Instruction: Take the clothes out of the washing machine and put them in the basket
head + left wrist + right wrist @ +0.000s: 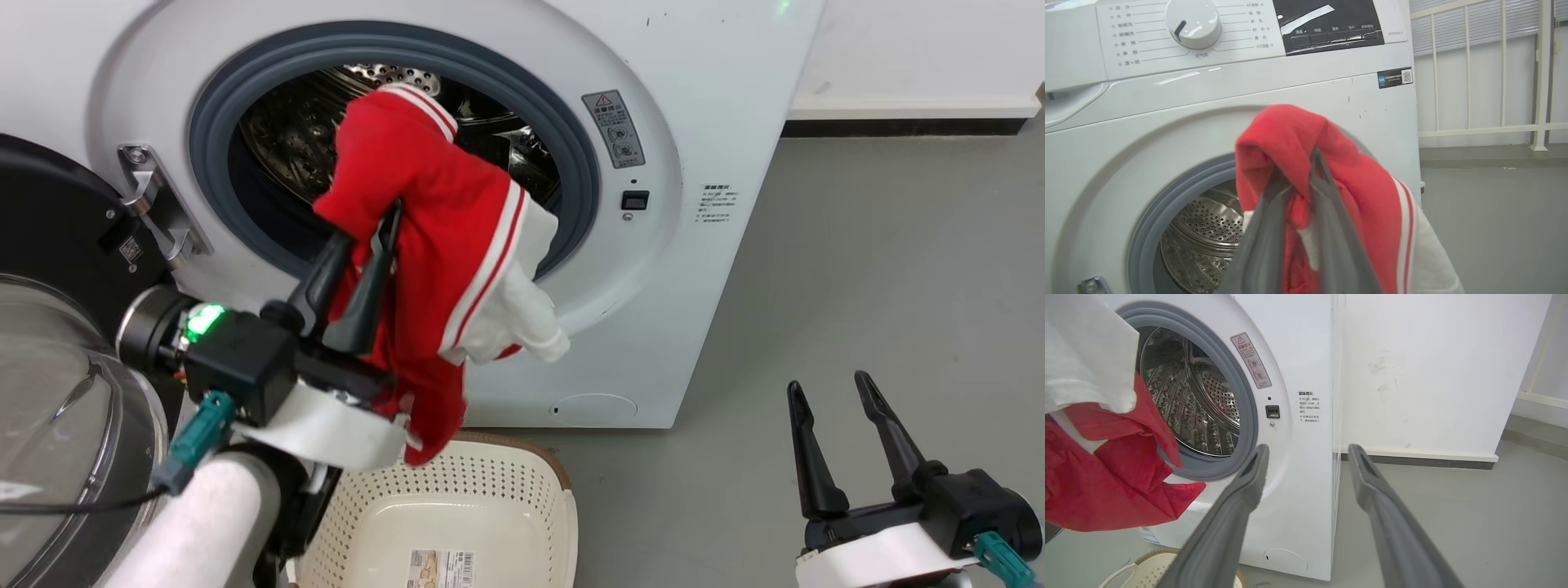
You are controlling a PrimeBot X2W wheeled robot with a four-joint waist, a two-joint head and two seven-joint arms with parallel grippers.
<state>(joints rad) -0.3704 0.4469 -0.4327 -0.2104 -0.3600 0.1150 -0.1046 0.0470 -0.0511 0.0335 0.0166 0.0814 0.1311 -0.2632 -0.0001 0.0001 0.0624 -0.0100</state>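
L gripper (369,224) tips half-hidden in clothes (449,204); basket (506,478) cropped.

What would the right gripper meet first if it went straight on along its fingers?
The right gripper would probably meet the washing machine, its white front right of the porthole; depth is unclear.

The head view looks down on the washing machine (694,122), and the 2 wrist views see it too, from lower and closer.
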